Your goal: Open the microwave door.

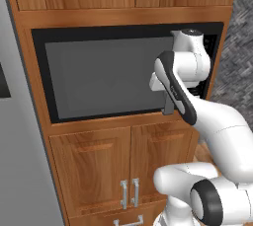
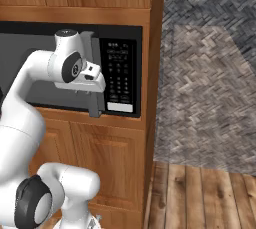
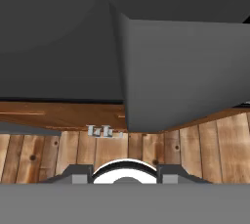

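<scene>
The gripper (image 2: 95,90) is seen wide open, beside the handle (image 2: 96,73) of the microwave door (image 1: 106,78).

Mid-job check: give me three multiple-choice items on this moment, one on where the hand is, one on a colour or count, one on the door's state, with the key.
1. Where is the gripper?
A. At the vertical bar handle, beside the keypad panel
B. At the lower cabinet doors
C. Down by the floor

2. How many handles show on the lower cabinet doors in the left base view?
A. One
B. Two
C. Four

3. What state is the microwave door in?
A. Swung fully open
B. Removed
C. Closed or nearly so, lying about flush in its frame

Key: 1 A, the right base view shows the hand against the grey bar left of the keypad. 2 B, a pair of metal handles sits where the two doors meet. 3 C, the grey window fills the black frame of the microwave and no interior shows.
</scene>
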Robot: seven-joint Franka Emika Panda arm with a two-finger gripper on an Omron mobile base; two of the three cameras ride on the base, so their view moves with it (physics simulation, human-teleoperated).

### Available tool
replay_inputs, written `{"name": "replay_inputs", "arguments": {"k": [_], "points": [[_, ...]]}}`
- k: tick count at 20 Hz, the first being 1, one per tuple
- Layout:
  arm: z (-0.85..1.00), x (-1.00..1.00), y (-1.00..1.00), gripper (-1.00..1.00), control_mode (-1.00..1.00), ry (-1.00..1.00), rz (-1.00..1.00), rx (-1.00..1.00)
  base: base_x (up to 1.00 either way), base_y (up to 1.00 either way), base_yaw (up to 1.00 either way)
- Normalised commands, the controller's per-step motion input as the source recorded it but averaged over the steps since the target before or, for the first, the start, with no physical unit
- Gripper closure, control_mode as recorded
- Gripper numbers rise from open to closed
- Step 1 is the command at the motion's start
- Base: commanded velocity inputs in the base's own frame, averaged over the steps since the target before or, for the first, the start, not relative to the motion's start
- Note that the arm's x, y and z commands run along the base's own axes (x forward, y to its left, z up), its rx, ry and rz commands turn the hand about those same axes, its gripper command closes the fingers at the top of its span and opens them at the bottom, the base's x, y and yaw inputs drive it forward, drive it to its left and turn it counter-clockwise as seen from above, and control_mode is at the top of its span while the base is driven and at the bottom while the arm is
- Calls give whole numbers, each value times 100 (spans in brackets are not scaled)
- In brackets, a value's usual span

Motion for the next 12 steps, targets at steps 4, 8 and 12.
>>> {"name": "replay_inputs", "arguments": {"k": [4, 8, 12], "points": [[0, -3, 0, -100, -100, -3, 0, 0, 0, 0, 0], [-4, -14, 0, -100, 100, -1, 0, 0, -16, 0, 0], [0, 0, 0, -100, 100, 0, 0, 0, -39, -5, 0]]}}
